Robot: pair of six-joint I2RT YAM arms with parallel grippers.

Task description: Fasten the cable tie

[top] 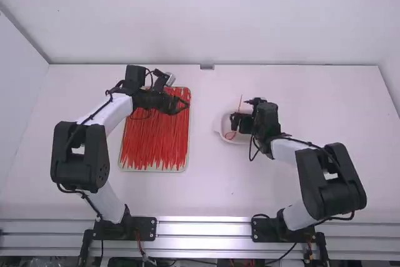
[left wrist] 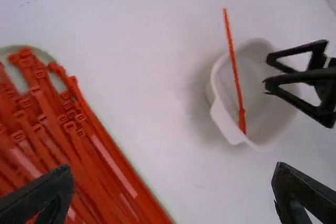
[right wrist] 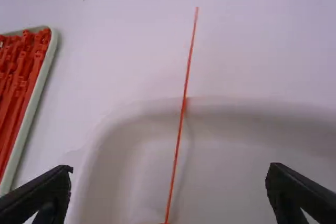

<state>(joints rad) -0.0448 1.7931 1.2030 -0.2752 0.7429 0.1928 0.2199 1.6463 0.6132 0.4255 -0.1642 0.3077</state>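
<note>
The lone cable tie point(left wrist: 234, 72) is plain orange-red, like the heap of ties point(top: 156, 132) on a pale cream-rimmed tray point(right wrist: 30, 106). The bowl point(left wrist: 223, 116) and tabletop point(top: 312, 92) are white. The left arm point(top: 112, 112) and right arm point(top: 284, 148) are white, with black joints and jaws.

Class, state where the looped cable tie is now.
High view: the looped cable tie leans in the white tub, right of the tray of ties, tail over the far rim.

A white table point(top: 325, 92) stands against a plain white back wall point(top: 200, 10) and a white side panel point(top: 15, 79); an aluminium rail point(top: 200, 224) lines its near edge. Light is soft, even.
</note>
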